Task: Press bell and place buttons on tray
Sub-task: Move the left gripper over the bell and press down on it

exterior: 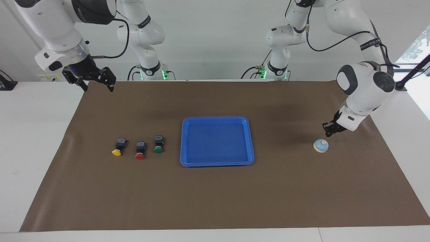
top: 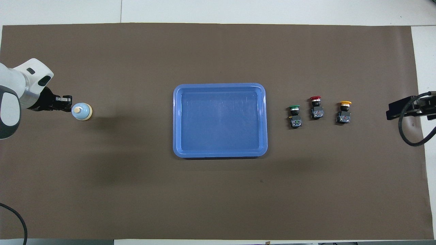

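Observation:
The bell [exterior: 320, 145], a light blue dome with a cream knob, stands on the brown mat toward the left arm's end; it also shows in the overhead view [top: 81, 111]. My left gripper [exterior: 328, 130] hangs low just beside the bell, slightly above the mat, fingers together and empty; it shows in the overhead view [top: 67, 103] too. The yellow button [exterior: 118, 147], red button [exterior: 140, 150] and green button [exterior: 158, 144] lie in a row beside the empty blue tray [exterior: 249, 141], toward the right arm's end. My right gripper [exterior: 97, 86] waits, open and raised over the mat's edge.
The brown mat [exterior: 215, 195] covers most of the white table. The tray sits at its middle [top: 177, 122]. The buttons show in the overhead view as green [top: 295, 116], red [top: 316, 108] and yellow [top: 344, 112]. The right gripper's tip [top: 395, 110] shows at the mat's edge.

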